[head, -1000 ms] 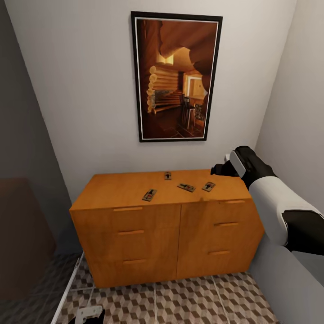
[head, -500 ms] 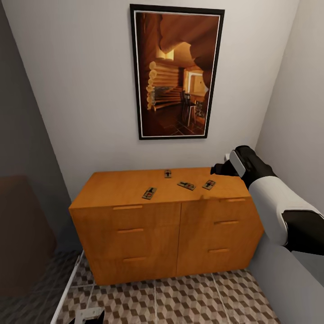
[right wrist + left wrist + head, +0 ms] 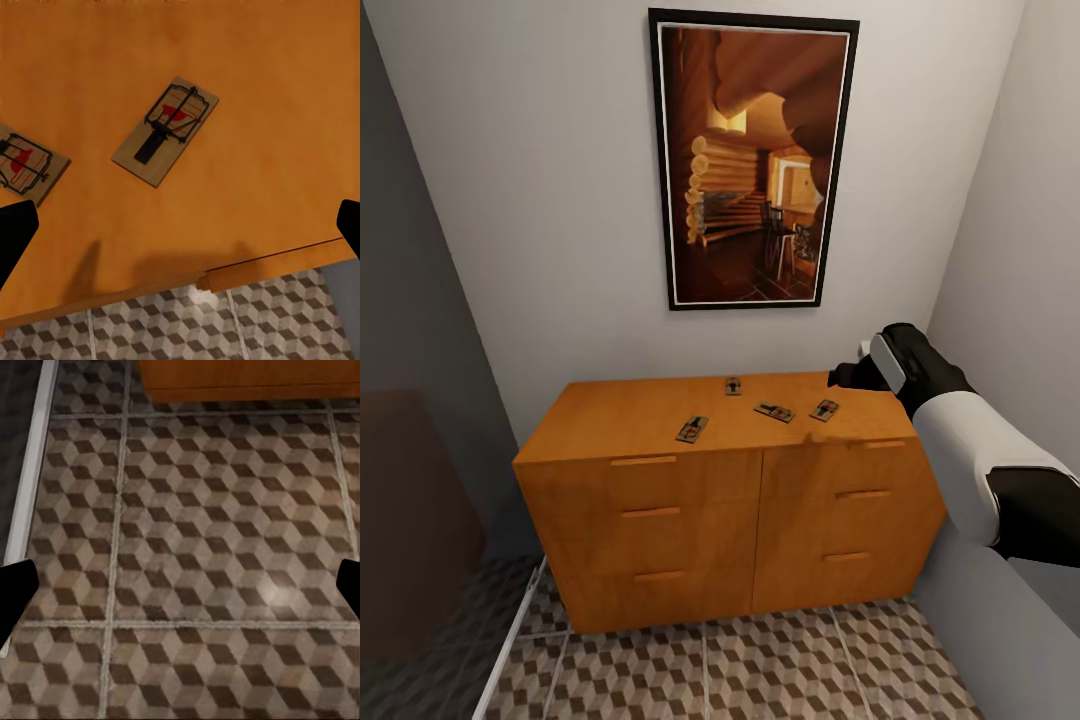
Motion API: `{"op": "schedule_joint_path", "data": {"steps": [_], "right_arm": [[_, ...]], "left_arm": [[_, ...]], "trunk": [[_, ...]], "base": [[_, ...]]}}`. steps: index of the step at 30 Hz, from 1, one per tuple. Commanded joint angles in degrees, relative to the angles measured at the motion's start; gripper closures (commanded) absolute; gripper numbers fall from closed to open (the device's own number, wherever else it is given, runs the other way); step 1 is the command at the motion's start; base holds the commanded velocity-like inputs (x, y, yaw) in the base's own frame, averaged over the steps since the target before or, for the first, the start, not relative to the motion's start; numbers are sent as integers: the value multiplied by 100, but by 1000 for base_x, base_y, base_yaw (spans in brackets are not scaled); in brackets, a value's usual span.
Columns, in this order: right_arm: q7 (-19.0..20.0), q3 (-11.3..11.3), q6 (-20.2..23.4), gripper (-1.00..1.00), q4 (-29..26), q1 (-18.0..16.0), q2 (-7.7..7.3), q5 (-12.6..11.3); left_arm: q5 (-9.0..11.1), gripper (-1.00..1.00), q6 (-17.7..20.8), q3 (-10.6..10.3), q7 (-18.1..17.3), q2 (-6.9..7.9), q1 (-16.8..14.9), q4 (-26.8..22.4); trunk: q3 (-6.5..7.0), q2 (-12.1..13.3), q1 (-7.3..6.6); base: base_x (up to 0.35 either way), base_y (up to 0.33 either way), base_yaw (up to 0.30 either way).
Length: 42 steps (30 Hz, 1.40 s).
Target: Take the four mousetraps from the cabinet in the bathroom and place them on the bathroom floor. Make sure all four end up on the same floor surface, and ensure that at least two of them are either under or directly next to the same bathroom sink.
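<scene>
Head faces cabinet (image 3: 730, 500); wrists look straight down.

We see an orange-brown cabinet (image 3: 730, 520), tan mousetraps (image 3: 166, 130) with black wire and red marks, and brown-and-beige cube-patterned floor (image 3: 195, 555) with pale grout.

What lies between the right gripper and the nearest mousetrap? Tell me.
Bare cabinet top: the right wrist view shows the right gripper open above the mousetrap, nothing between.
</scene>
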Motion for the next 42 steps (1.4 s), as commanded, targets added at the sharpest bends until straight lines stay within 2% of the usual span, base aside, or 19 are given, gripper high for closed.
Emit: {"op": "schedule_joint_path", "data": {"steps": [1, 6, 11, 23, 36, 42], "right_arm": [[-50, 21, 19, -100, -6, -3, -4, -61], [-50, 21, 19, -100, -6, -3, -4, -61], [-55, 21, 19, -100, -6, -3, -7, -56], [-59, 29, 18, -100, -6, -3, -7, -52], [-59, 36, 18, -100, -6, -3, -4, -45], [-59, 38, 18, -100, -6, -3, -4, -40]], "left_arm": [[8, -100, -113, 47, -54, 15, 54, 24], [7, -100, -509, 47, -53, 57, 275, 24], [5, -100, -683, 41, -52, 49, 368, 22], [5, -100, -738, 46, -52, 32, 400, 16], [6, -100, -735, 47, -52, 32, 401, 15], [5, -100, -735, 47, -52, 32, 401, 15]], "trunk": [[-6, -3, 0], [-6, -3, 0], [-6, -3, 0], [-6, -3, 0], [-6, -3, 0], [-6, -3, 0]], "base": [[0, 0, 0], [0, 0, 0], [0, 0, 0], [20, 0, 0], [263, 0, 0], [114, 0, 0]]}}
